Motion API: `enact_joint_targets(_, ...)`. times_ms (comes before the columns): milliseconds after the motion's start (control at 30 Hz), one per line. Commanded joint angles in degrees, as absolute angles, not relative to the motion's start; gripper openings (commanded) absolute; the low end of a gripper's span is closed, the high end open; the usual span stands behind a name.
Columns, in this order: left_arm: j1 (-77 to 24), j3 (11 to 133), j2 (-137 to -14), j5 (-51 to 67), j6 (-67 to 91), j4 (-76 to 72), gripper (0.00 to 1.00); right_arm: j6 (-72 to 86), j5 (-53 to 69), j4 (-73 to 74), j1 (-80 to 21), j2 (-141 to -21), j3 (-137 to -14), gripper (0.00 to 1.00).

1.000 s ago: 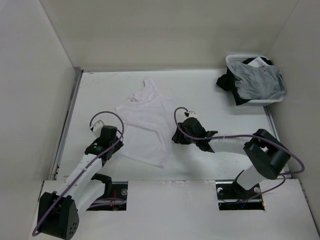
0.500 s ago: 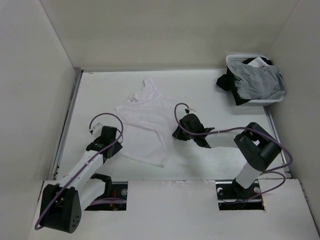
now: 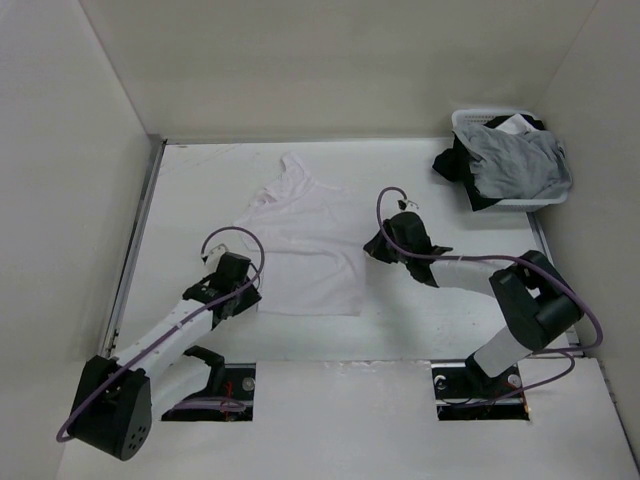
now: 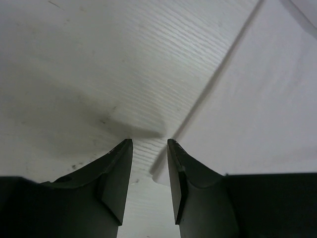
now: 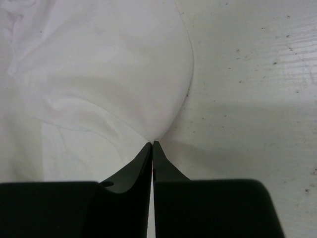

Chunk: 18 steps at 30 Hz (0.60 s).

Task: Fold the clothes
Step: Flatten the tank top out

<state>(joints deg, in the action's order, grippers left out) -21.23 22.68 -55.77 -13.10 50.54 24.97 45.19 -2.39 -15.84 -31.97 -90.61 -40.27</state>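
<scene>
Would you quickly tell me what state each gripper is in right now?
Left gripper: open, at the white top's corner.
Right gripper: closed on the white top's edge.

Robot lab cell: white panel walls (image 3: 330, 60) box in table (image 3: 420, 180); laundry basket (image 3: 462, 122) at corner.

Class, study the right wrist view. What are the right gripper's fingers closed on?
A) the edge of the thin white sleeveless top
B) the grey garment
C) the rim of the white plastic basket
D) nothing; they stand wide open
A: the right gripper is shut on the edge of the thin white sleeveless top, whose fabric puckers toward its tips.
</scene>
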Motion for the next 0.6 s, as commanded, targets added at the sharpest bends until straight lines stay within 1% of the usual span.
enact_joint_targets(0,-24.55,24.08,-56.34,-10.02,50.19,25.83,0.32,44.12,-1.32,-18.46,-31.77,-89.56,-39.9,0.06)
enact_joint_targets(100,-25.71,24.17,-55.9,-10.89,51.24,28.81,0.28,44.12,-1.32,-18.89,-31.86,-89.65,-39.64,0.06)
enact_joint_targets(200,-26.32,24.35,-55.28,-11.69,51.85,30.85,0.28,43.86,-1.23,-19.07,-31.77,-89.39,-39.64,0.06)
enact_joint_targets(367,-27.81,24.43,-56.69,-11.51,52.12,30.24,0.27,43.68,-1.23,-19.69,-31.77,-89.12,-39.29,0.07)
enact_joint_targets(467,-28.34,24.78,-57.48,-11.69,52.12,29.8,0.22,43.68,-1.14,-20.04,-32.03,-89.12,-39.2,0.07)
enact_joint_targets(567,-28.08,24.79,-57.66,-11.43,51.86,29.45,0.13,43.77,-1.05,-20.21,-32.03,-89.12,-39.11,0.07)
